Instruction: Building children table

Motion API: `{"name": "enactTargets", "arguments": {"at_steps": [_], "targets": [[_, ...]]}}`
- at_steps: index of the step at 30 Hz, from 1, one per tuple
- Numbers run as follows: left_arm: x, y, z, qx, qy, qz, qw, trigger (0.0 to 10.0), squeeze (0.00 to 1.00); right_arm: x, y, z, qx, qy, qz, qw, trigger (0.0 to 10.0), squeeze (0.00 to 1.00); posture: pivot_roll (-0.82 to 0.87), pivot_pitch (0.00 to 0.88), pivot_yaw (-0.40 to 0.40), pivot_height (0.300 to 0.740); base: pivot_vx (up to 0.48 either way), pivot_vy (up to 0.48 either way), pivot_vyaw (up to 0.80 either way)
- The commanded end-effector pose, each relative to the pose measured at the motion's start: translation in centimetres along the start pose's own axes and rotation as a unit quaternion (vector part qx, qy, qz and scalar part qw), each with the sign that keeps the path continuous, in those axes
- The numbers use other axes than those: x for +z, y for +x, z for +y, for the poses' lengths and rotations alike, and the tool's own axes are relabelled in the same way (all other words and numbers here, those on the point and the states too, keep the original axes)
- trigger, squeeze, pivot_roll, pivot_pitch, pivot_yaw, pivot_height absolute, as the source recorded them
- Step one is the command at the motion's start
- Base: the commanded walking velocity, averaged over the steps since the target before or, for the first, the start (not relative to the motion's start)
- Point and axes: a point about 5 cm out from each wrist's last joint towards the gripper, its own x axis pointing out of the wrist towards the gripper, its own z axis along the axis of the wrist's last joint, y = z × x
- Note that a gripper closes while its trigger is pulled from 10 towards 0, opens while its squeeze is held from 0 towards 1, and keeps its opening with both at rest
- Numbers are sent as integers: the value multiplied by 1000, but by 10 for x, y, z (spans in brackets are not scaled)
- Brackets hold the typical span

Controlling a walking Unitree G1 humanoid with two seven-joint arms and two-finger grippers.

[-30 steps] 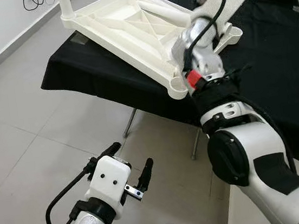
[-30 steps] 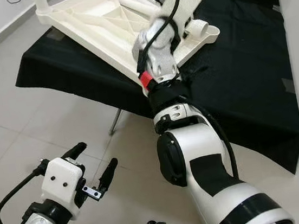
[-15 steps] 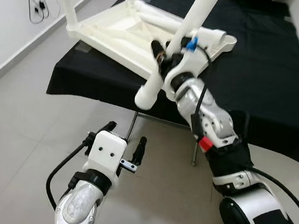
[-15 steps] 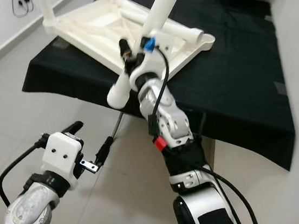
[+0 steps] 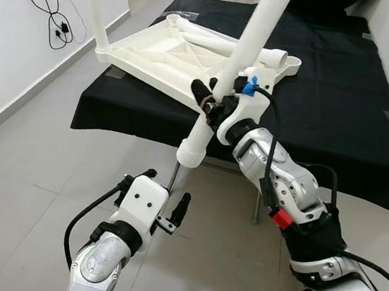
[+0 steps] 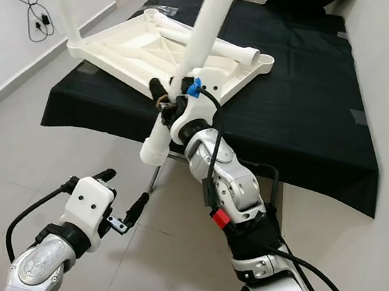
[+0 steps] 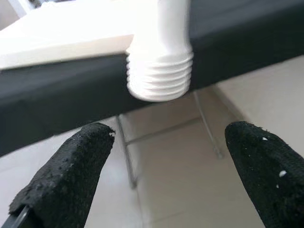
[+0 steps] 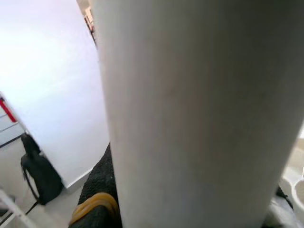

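- Currently the right end effector point(image 5: 206, 96) is clenched around a white table leg point(image 5: 252, 39), gripping it near its lower part; the leg's long axis runs diagonally, from high over the counter point(image 5: 344, 91) down to its threaded end point(image 5: 189, 152), which hangs off the counter's near edge.
- The left end effector point(image 5: 159, 196) sits low, just below that threaded end, fingers spread and grasping nothing; its wrist view shows the screw thread point(image 7: 159, 78) between and beyond the two fingertips point(image 7: 83, 156), so it is the nearer arm to that end.
- The upturned white tabletop point(image 5: 176, 52) lies on the black-draped counter, one leg point(image 5: 99, 19) already standing upright at its far corner.
- No brand or legible writing shows.
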Motion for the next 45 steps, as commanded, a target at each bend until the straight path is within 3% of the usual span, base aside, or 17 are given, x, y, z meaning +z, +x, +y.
{"name": "enactTargets", "arguments": {"at_steps": [1, 11, 16, 29, 38, 41, 45], "targets": [[-3, 3, 1, -9, 6, 4, 1000, 10000, 0, 1, -6, 3, 14, 0, 4, 1000, 10000, 0, 115, 110, -95, 740, 0, 0, 0], [-6, 8, 6, -16, 13, 5, 1000, 10000, 0, -1, -11, 5, 22, 3, 16, 1000, 10000, 0, 112, 115, -95, 740, 0, 0, 0], [-14, 21, 12, -25, 19, 6, 999, 10000, 0, -6, -18, 17, 45, 15, 31, 998, 10000, 0, 109, 118, -93, 740, 0, 0, 0], [-20, 38, 20, -22, 20, 4, 1000, 10000, 0, -6, -22, 25, 61, 25, 39, 997, 10000, 0, 101, 120, -91, 740, 0, 0, 0], [-11, 51, 10, -52, 1, -24, 998, 10000, 0, -9, -24, 27, 62, 32, 43, 997, 10000, 0, 98, 131, -89, 740, 0, 0, 0], [-9, 55, -3, -90, -6, -33, 995, 10000, 0, -8, -23, 27, 58, 32, 41, 997, 10000, 0, 97, 133, -85, 740, 0, 0, 0], [-8, 56, -5, -95, -5, -35, 995, 10000, 0, -7, -22, 27, 57, 32, 40, 997, 10000, 0, 97, 133, -85, 740, 0, 0, 0]]}}
